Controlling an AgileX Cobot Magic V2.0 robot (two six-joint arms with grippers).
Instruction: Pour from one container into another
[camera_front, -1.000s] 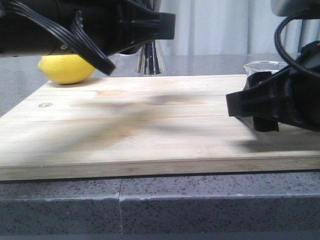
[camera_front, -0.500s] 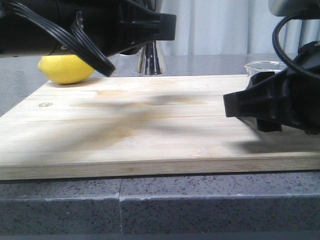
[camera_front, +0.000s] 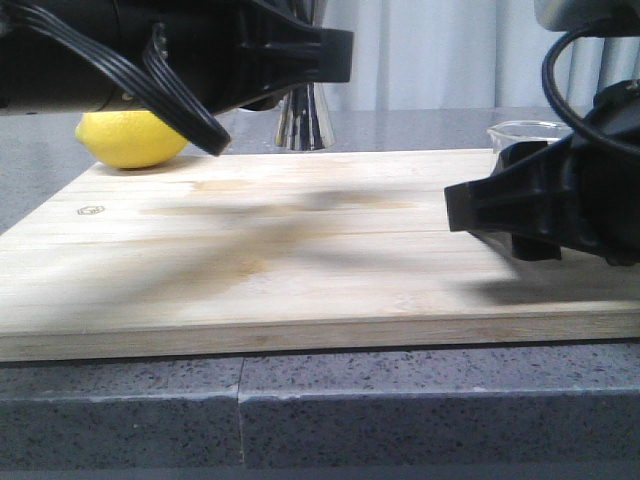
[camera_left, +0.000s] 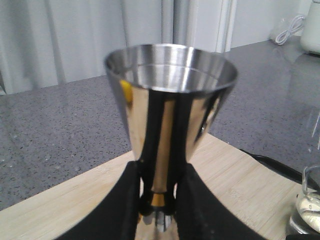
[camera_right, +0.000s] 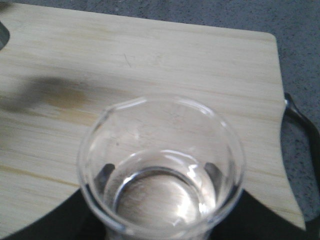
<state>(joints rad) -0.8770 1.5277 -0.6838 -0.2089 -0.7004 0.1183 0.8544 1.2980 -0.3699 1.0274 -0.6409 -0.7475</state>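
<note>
The shiny steel jigger (camera_left: 170, 100) stands upright, and my left gripper (camera_left: 159, 202) is shut on its narrow waist. In the front view the jigger (camera_front: 303, 118) shows behind my left arm, at the far edge of the wooden board (camera_front: 300, 250). The clear glass beaker (camera_right: 162, 165) holds a little clear liquid. My right gripper (camera_right: 160, 205) is shut on its lower wall, one black finger on each side. In the front view only the beaker rim (camera_front: 528, 129) shows above my right arm. The beaker (camera_left: 307, 210) also sits to one side of the jigger in the left wrist view.
A yellow lemon (camera_front: 130, 138) lies at the board's far left corner. The board rests on a grey speckled counter (camera_front: 320, 410), with a black-handled utensil (camera_right: 300, 120) beside its right edge. Pale curtains hang behind.
My right arm has shifted slightly to the left over the board. The left arm, jigger and lemon have not visibly moved.
</note>
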